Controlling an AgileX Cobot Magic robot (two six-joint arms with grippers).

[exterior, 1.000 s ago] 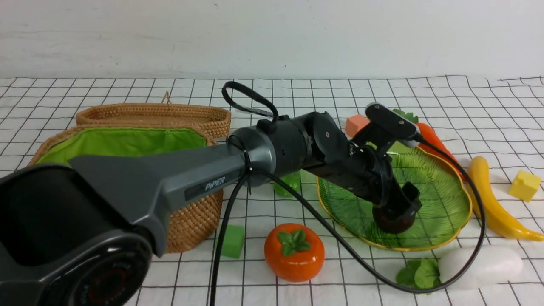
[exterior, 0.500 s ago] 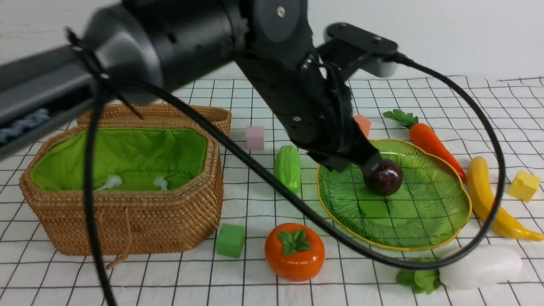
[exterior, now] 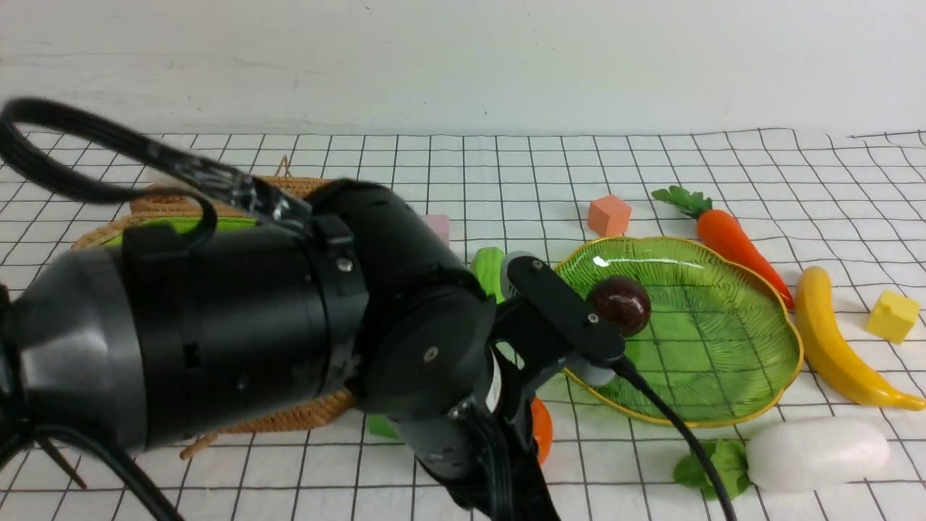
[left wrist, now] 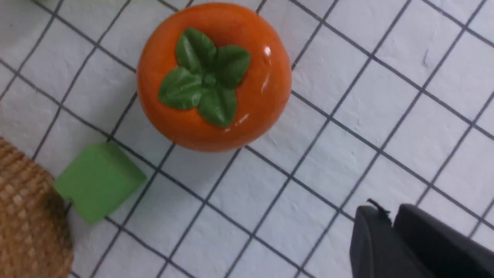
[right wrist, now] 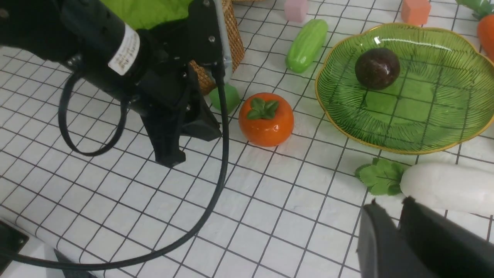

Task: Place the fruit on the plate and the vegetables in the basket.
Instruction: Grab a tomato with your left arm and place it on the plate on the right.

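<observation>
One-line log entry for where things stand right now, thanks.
mangosteen on plate | persimmon on cloth, left end effector near it, shut | banana off plate

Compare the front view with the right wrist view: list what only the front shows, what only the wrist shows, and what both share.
Only the front view: the banana and the yellow cube beside it. Only the right wrist view: the persimmon and the cucumber whole, which the left arm mostly hides from the front. Both: the mangosteen lying on the plate, and the radish near the plate's rim.
</observation>
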